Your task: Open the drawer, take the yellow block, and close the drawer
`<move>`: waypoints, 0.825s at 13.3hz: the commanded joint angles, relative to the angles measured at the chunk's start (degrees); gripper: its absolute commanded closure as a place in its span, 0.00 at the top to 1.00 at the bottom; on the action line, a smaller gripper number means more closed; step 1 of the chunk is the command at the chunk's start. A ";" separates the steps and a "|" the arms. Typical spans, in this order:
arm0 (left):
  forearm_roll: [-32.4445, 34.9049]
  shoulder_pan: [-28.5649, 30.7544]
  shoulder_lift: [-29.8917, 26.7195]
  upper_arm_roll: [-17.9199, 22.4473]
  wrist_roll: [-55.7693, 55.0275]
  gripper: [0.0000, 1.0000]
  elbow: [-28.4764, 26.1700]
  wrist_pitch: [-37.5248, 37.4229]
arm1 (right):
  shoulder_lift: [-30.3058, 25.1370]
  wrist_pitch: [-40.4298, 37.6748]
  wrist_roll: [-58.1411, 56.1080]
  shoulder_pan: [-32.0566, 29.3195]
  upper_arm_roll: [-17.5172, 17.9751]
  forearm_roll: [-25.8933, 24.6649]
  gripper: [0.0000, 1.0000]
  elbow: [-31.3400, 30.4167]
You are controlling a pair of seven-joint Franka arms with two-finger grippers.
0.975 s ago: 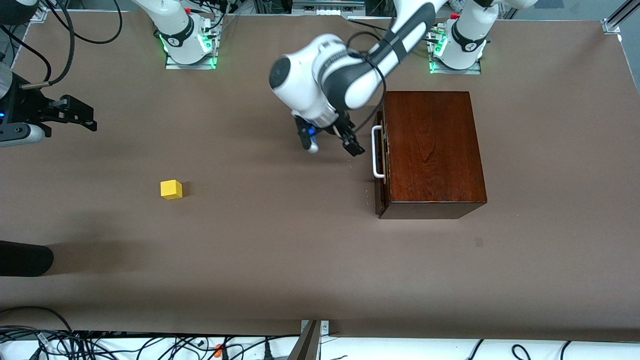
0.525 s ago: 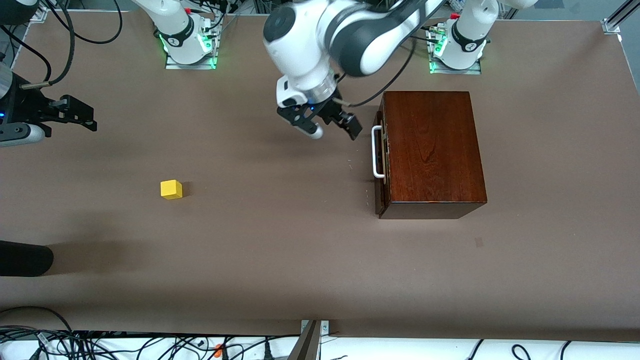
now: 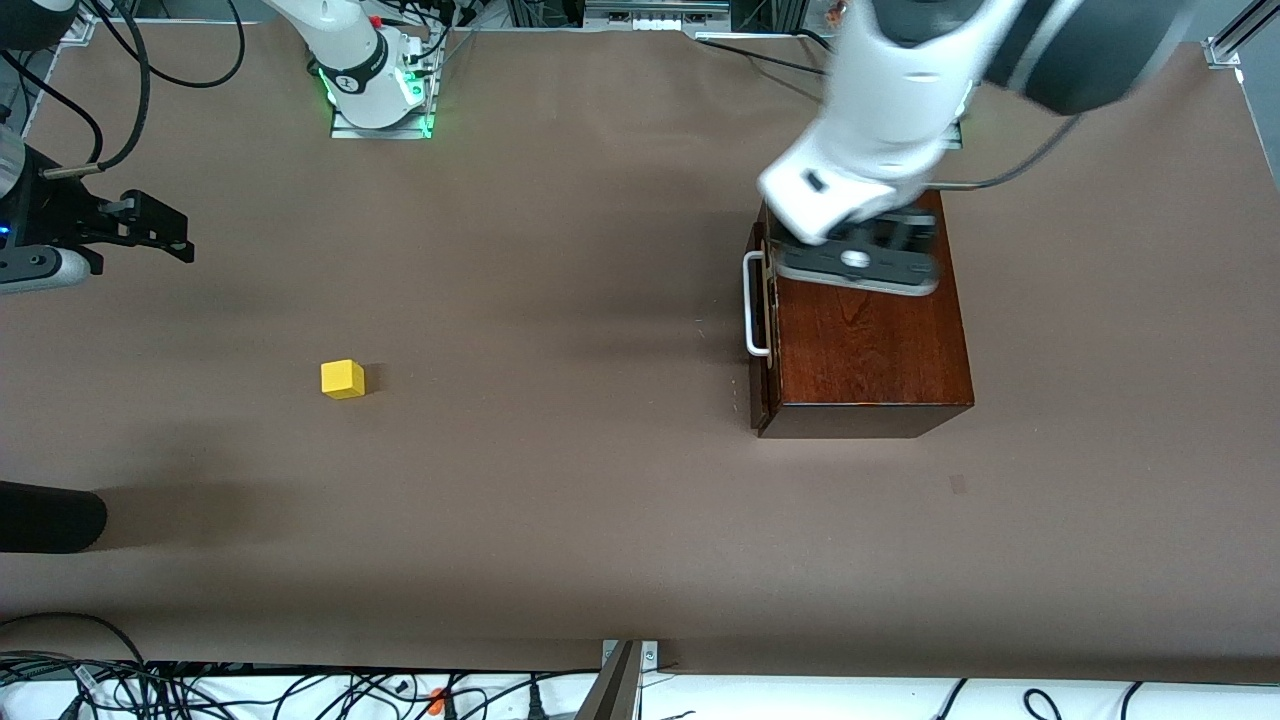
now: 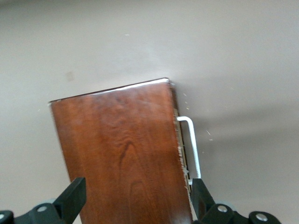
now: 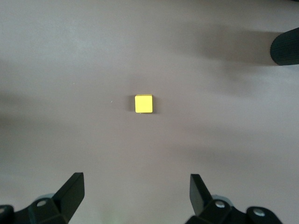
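The dark reddish-brown wooden box [image 3: 870, 340] stands toward the left arm's end of the table. Its drawer [image 3: 763, 330] is shut, with the white handle [image 3: 752, 305] facing the table's middle. The box [image 4: 121, 154] and handle [image 4: 192, 144] also show in the left wrist view. My left gripper [image 3: 858, 260] hangs high over the box top, open and empty [image 4: 135, 200]. The yellow block [image 3: 342, 379] lies on the bare table toward the right arm's end. My right gripper [image 3: 160, 228] waits above the table near that end, open and empty [image 5: 135, 196], with the block [image 5: 144, 103] below it.
A black rounded object [image 3: 50, 515] reaches in at the table's edge at the right arm's end, nearer to the camera than the block; it also shows in the right wrist view [image 5: 286, 46]. Cables run along both long edges of the brown table [image 3: 560, 480].
My left arm has risen from beside the drawer handle and swung over the top of the box. The drawer, the block and the right arm have not moved.
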 commanded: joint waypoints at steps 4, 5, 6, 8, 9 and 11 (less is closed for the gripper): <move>-11.08 3.85 -8.77 15.62 5.11 1.00 -9.69 -1.32 | 0.62 -1.03 0.46 0.68 0.38 -0.74 1.00 1.67; -12.05 3.86 -9.65 18.96 10.11 1.00 -10.93 -0.71 | 0.62 -1.03 0.46 0.85 0.38 -0.74 1.00 1.67; -12.50 3.86 -10.44 20.91 12.94 1.00 -12.33 0.69 | 0.62 -1.03 0.46 0.94 0.38 -0.74 1.00 1.67; -16.00 4.29 -13.33 24.34 15.60 1.00 -17.67 5.25 | 0.62 -1.03 0.46 0.94 0.38 -0.83 1.00 1.67; -16.80 4.38 -14.83 25.14 17.87 1.00 -20.66 8.15 | 0.62 -0.94 0.37 0.94 0.38 -0.83 1.00 1.67; -16.90 4.56 -15.64 26.20 23.06 1.00 -22.10 9.49 | 0.62 -0.94 0.46 0.94 0.38 -0.83 1.00 1.67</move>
